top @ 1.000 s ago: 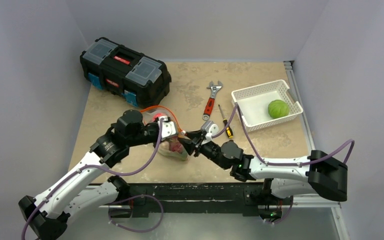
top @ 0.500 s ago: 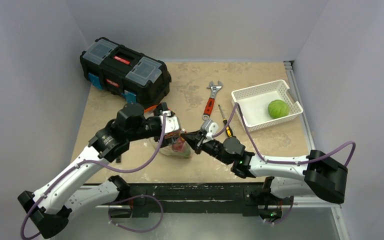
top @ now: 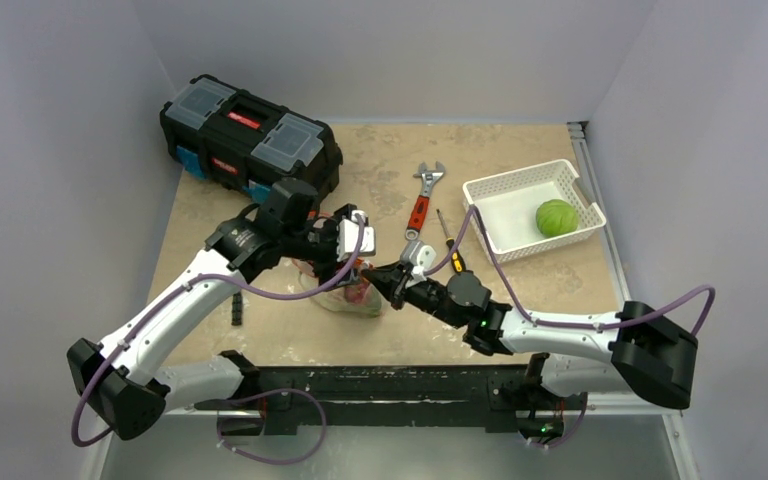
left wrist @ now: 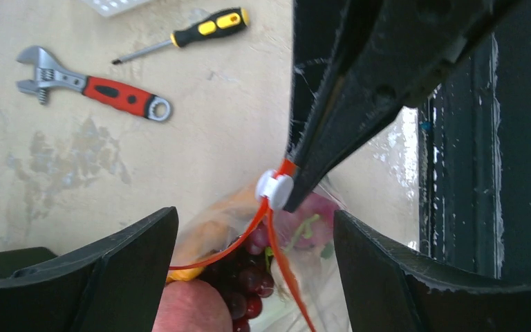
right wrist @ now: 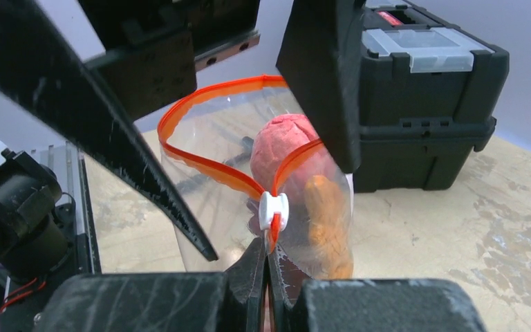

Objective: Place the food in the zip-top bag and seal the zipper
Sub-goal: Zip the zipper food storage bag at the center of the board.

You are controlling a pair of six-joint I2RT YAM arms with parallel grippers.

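The bag point(top: 345, 296) sits between the arms with food point(right wrist: 287, 142) inside; its zipper point(right wrist: 200, 104) is unsealed. The right gripper point(right wrist: 268, 243) clamps the zipper end. The left gripper point(top: 351, 240) hangs spread above. The cabbage point(top: 556, 217) lies in the basket point(top: 520, 176), unbagged.

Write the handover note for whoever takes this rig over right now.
Left hand: open, fingers either side of the bag's mouth, holding nothing.
Right hand: shut on the zipper beside its white slider.
Zip-top bag: stands on the table between the hands, mouth gaping; pink-red fruit, carrot and grapes inside.
Cabbage: in the white basket, far right.
Done: some food bagged.
Left: bag the cabbage, then run the zipper shut.
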